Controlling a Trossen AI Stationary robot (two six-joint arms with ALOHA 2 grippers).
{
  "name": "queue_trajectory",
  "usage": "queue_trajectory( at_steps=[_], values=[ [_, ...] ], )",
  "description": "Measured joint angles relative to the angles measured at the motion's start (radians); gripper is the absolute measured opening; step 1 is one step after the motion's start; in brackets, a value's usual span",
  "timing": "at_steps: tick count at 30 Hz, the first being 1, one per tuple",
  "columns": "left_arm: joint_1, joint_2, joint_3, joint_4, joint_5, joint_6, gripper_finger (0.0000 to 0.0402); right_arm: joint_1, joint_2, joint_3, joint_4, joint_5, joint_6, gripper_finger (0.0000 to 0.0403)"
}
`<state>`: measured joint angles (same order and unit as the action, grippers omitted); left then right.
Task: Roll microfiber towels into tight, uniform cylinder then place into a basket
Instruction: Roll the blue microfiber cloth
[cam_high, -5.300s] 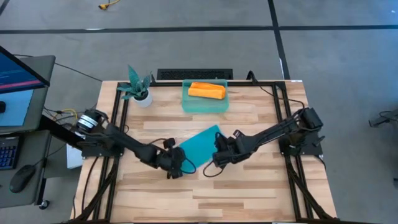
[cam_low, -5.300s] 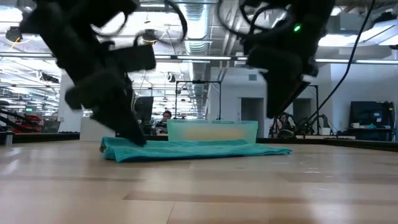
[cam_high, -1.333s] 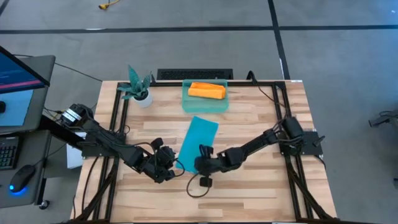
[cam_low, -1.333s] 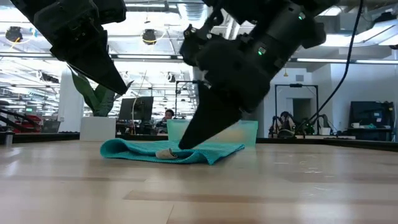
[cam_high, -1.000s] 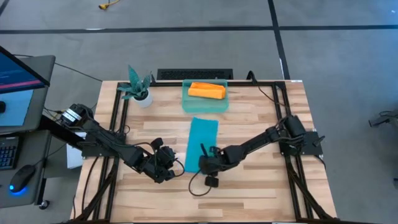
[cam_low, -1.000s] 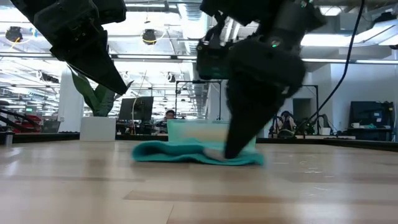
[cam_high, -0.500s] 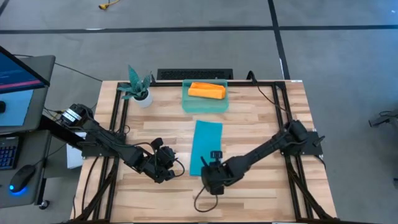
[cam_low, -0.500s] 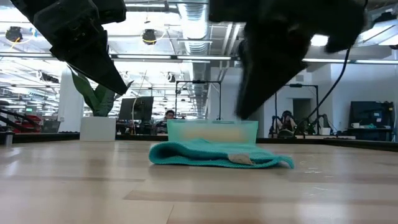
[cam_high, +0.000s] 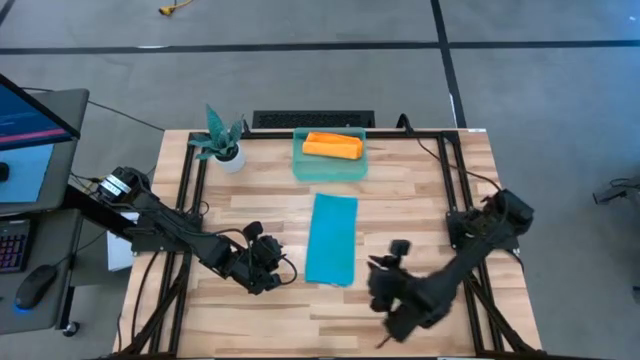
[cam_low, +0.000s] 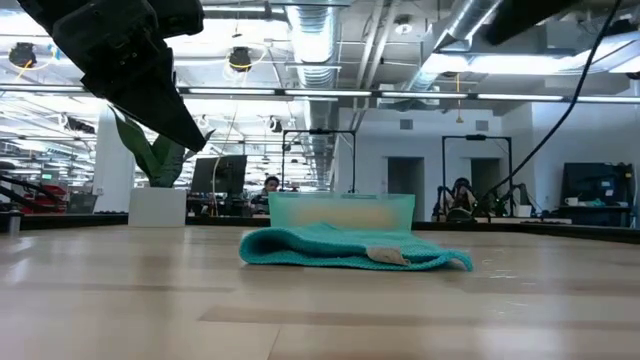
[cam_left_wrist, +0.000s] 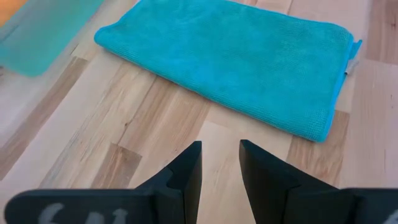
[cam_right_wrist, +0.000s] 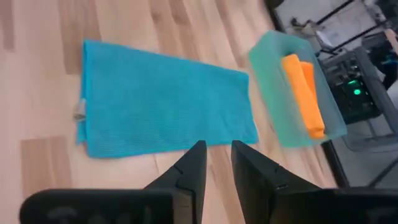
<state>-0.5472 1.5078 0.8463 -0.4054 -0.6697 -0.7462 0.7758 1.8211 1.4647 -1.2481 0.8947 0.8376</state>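
The teal-blue towel (cam_high: 332, 239) lies flat on the table as a long folded strip running near to far, with a small tag (cam_low: 385, 257) at its near end. The orange towel (cam_high: 332, 146) lies rolled up inside the teal-green basket (cam_high: 300, 165) at the table's far edge. My left gripper (cam_high: 279, 270) hovers just left of the teal towel's near end, its fingers (cam_left_wrist: 219, 149) a narrow gap apart and empty. My right gripper (cam_high: 393, 262) hangs raised to the near right of the towel, fingers (cam_right_wrist: 216, 148) also slightly apart and empty.
A small potted plant (cam_high: 222, 143) stands at the far left, beside the basket. Black frame rails (cam_high: 185, 190) run along both table sides. Bare wood lies around the towel and toward the near edge.
My right gripper has slid the teal towel's near end a little toward the table's right, straightening the strip. It has then lifted off the towel, risen, turned and drawn back toward the near right. The towel has stayed flat where it was left.
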Motion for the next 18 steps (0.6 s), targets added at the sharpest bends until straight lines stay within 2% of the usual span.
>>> queue_trajectory(
  at_steps=[5,10,14,18],
  values=[
    [0.000,0.000,0.000,0.004,0.000,0.000,0.0100,0.079,-0.073,-0.132,-0.082,0.025,0.241,0.0099],
    [0.000,0.000,0.000,0.004,0.000,0.000,0.0100,0.099,-0.174,-0.298,-0.087,0.025,0.439,0.0099],
    [0.000,0.000,0.000,0.004,0.000,0.000,0.0100,0.099,-0.264,-0.434,-0.018,0.026,0.553,0.0099],
    [0.000,0.000,0.000,0.004,0.000,0.000,0.0100,0.093,-0.342,-0.552,0.150,0.024,0.561,0.0099]
  ],
)
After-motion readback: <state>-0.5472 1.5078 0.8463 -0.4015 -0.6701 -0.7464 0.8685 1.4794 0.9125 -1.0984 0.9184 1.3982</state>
